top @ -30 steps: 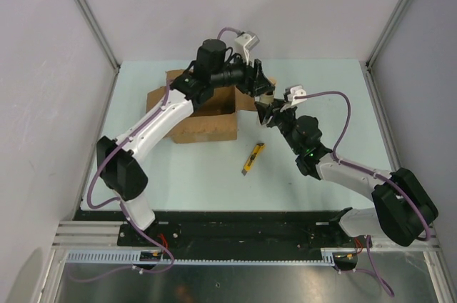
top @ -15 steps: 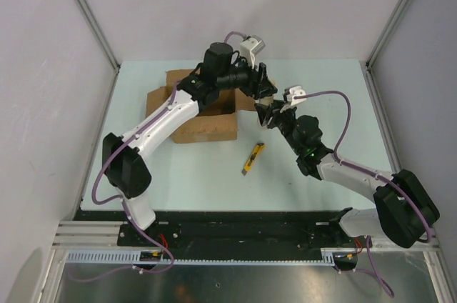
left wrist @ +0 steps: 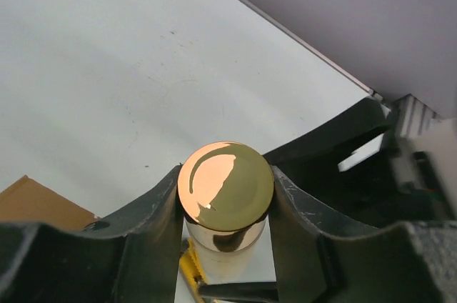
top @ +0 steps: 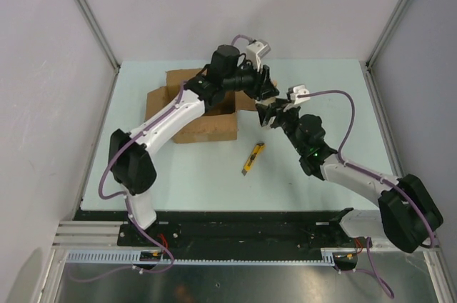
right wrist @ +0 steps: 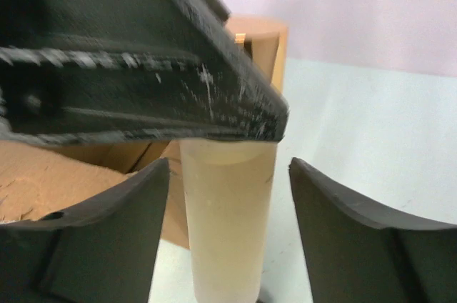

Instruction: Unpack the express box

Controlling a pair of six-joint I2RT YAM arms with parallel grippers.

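From where I stand, the express box [top: 207,126] sits open on the table under the left arm, its flaps folded out. Both grippers hang just off the box's right side, so the action is beside the box, not in it.

The left gripper [top: 265,90] pinches a tan cylinder [left wrist: 226,185] at its shiny gold-capped end, a finger pressed to each side. The cylinder's long axis runs down from that grip into the gap of the right gripper [top: 270,113]. That gripper's jaws stand spread, with space showing on both sides of the cylinder. It looks like a handover, and the right jaws are opening to leave the cylinder to the left gripper.

A yellow utility knife [top: 252,158] lies on the table just right of the box, on its near side.

I can't read any writing or brand. If the box has a label, it may be hidden under the left arm.
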